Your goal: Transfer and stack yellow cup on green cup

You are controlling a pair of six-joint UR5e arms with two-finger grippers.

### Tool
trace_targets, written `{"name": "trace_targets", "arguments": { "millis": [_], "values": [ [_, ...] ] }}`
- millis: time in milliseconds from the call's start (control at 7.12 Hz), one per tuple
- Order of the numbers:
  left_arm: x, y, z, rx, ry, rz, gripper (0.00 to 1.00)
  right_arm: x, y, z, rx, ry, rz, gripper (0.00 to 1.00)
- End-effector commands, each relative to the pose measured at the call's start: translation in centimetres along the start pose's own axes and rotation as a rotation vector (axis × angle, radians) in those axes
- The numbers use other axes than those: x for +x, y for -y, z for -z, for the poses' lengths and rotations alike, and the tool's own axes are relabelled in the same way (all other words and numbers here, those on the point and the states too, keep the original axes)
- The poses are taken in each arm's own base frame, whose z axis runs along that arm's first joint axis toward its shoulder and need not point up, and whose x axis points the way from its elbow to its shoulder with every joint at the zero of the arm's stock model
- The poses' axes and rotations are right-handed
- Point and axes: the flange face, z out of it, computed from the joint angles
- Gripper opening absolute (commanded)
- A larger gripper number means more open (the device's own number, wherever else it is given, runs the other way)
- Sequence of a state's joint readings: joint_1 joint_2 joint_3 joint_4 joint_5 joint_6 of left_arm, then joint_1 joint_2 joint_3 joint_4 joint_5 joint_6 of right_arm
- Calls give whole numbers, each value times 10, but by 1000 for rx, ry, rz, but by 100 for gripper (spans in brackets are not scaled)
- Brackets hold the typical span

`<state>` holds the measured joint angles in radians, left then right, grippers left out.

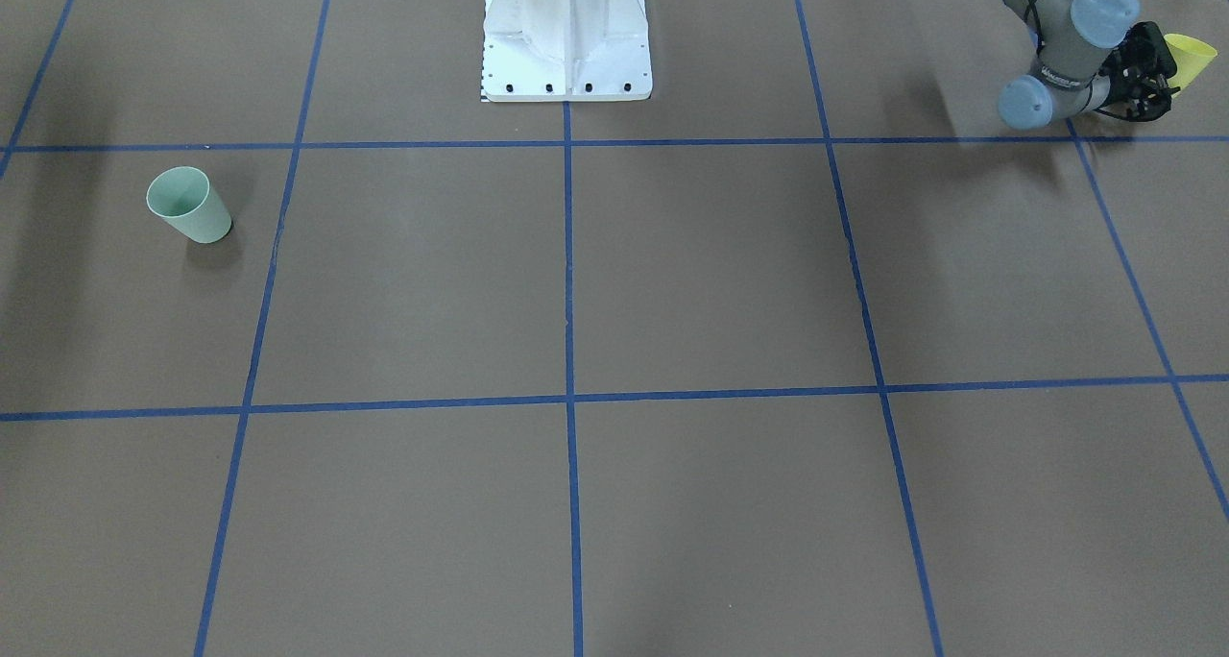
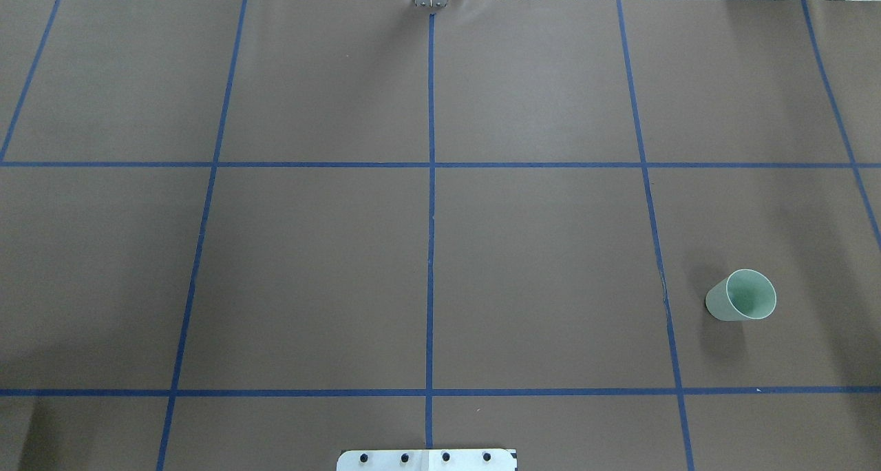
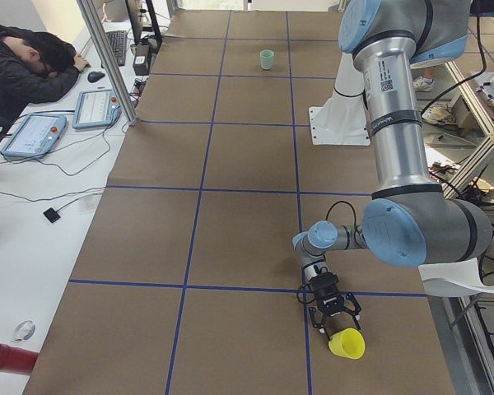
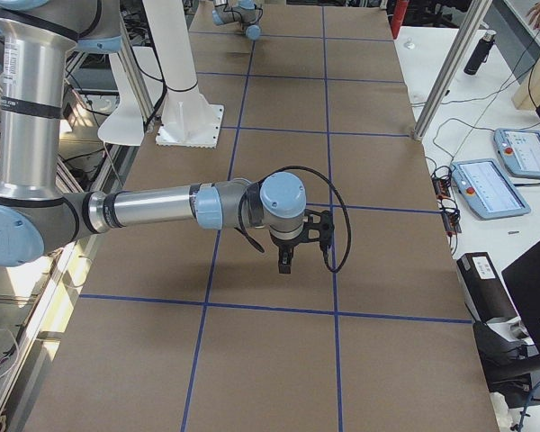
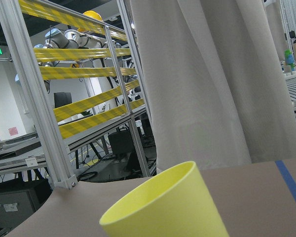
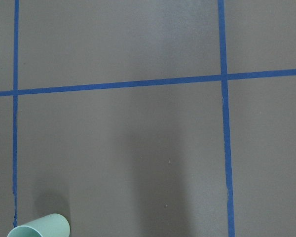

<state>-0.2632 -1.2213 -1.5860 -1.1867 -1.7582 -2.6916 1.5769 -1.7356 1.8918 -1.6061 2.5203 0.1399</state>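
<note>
The yellow cup [image 1: 1192, 58] is tipped on its side at the table's corner on my left, rim pointing away from the gripper. It also shows in the exterior left view [image 3: 347, 343] and fills the bottom of the left wrist view [image 5: 167, 207]. My left gripper [image 1: 1164, 79] reaches low and level and is closed around the cup's base end [image 3: 337, 325]. The green cup [image 1: 189, 206] stands upright far off on my right side [image 2: 742, 296] [image 3: 267, 58] [image 6: 39, 228]. My right gripper [image 4: 286, 261] hangs above the table pointing down; I cannot tell whether it is open or shut.
The white robot base [image 1: 566, 42] stands at the near-middle edge [image 2: 427, 459]. Blue tape lines [image 2: 431, 182] grid the brown table. The table's edge lies just past the yellow cup. A desk with tablets [image 3: 90, 107] and a person [image 3: 25, 66] runs along the far side.
</note>
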Motion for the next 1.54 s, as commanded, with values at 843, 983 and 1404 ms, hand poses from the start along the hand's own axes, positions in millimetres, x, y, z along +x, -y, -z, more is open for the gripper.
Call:
{"name": "trace_targets", "arguments": {
  "millis": [843,983,1404],
  "values": [
    [18,8,-19,54,-40,-29,100,-3,-6,3,3,0,1,100],
    [19,5,-19,57,-39,-28,100,-3,-6,3,3,0,1,100],
    [25,7,-29,74,-77,-32,33,-3,-6,3,3,2,1,100]
  ]
}}
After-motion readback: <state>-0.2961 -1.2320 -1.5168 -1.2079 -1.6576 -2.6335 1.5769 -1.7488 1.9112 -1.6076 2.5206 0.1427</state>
